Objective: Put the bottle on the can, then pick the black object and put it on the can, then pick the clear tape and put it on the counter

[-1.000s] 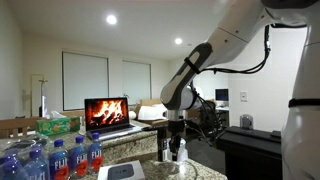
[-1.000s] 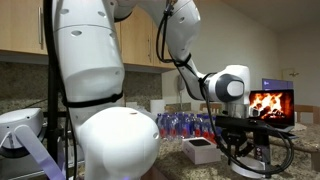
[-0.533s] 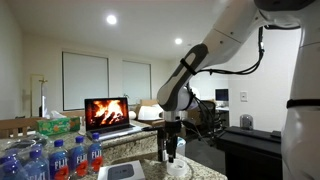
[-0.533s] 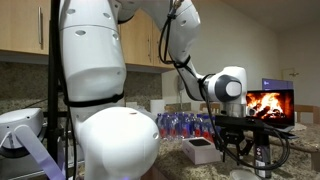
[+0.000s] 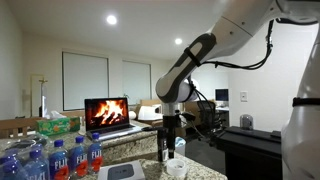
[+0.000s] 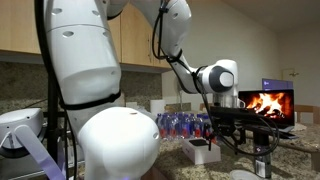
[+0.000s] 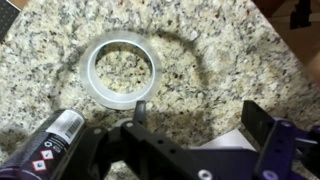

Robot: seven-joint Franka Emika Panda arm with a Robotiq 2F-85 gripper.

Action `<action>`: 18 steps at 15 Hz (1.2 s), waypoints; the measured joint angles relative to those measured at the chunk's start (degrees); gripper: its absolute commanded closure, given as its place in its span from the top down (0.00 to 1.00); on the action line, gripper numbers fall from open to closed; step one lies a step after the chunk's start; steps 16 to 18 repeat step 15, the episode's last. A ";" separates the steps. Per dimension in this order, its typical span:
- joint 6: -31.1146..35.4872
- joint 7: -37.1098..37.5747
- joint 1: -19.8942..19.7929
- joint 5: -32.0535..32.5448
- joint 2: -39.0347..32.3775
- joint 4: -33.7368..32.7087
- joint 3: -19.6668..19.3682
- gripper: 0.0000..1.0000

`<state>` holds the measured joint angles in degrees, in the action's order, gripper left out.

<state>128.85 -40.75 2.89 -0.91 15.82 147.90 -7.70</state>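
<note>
The clear tape [image 7: 122, 70], a whitish translucent ring, lies flat on the speckled granite counter [image 7: 215, 50]. In the wrist view my gripper [image 7: 198, 118] hangs above the counter just beside the tape, open, with only granite between its black fingers [image 7: 258, 118]. A slim dark bottle [image 7: 48, 142] with a black top and hazard labels stands at the lower left of that view, apart from the fingers. In both exterior views the gripper [image 5: 168, 147] [image 6: 238, 150] points straight down over the counter. I cannot make out the can or the black object.
Several blue-labelled water bottles [image 5: 60, 158] [image 6: 185, 125] stand in a pack on the counter. An open laptop [image 5: 105, 112] [image 6: 270, 104] shows a fire picture. A green tissue box [image 5: 58, 125] and a white box [image 6: 200, 150] sit nearby.
The jaws went from shut to wide open and let go of the tape, which now rests on the counter. The gripper has lifted slightly.
</note>
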 measured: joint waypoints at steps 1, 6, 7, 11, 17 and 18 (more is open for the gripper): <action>-2.29 -1.68 0.41 0.02 1.63 0.12 0.36 1.00; -15.24 -5.22 2.27 0.63 11.35 -0.75 2.62 1.00; -17.72 -5.69 2.87 0.63 13.00 -1.62 2.76 1.00; -28.29 -7.34 6.08 0.27 14.81 -8.71 2.88 1.00; -28.78 -7.31 6.28 0.25 14.51 -9.36 2.88 1.00; -28.78 -7.31 6.28 0.25 14.51 -9.36 2.88 1.00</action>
